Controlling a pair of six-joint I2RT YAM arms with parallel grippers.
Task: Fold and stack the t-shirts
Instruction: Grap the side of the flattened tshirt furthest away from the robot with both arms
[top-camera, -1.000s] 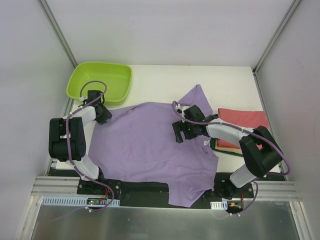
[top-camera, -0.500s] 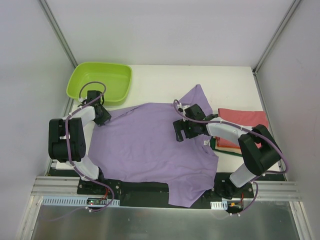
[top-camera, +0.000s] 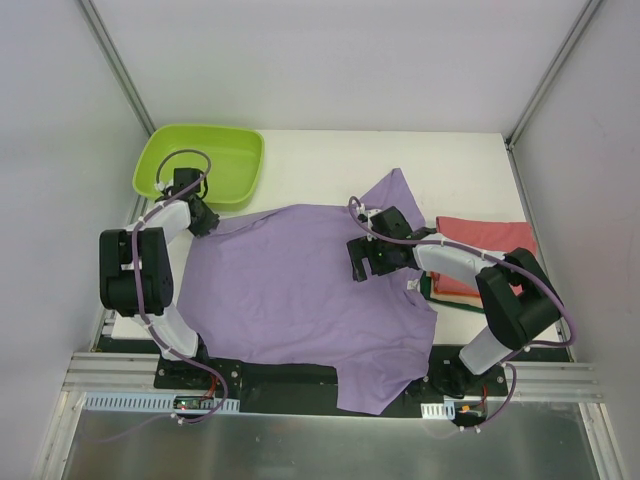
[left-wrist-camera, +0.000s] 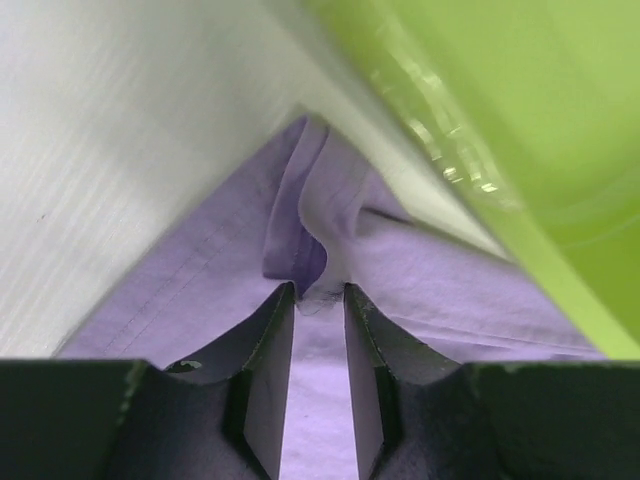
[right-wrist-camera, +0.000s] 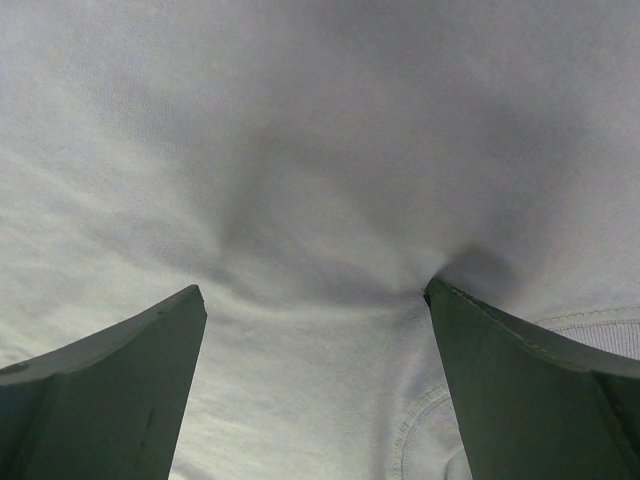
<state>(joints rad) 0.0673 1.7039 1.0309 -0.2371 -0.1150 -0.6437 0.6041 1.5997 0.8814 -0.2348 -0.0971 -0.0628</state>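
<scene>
Lilac t-shirt (top-camera: 300, 290) lies rumpled; left jaws pinch a fold, right jaws spread apart.

A robotics lab test cell: plain white panel walls (top-camera: 330, 60) on aluminium struts (top-camera: 112, 60) enclose a white worktop (top-camera: 330, 165), with arm bases (top-camera: 185, 362) bolted to a metal rail (top-camera: 105, 377).

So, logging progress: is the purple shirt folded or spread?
Spread: the purple shirt lies open and flat, no fold made yet.
</scene>
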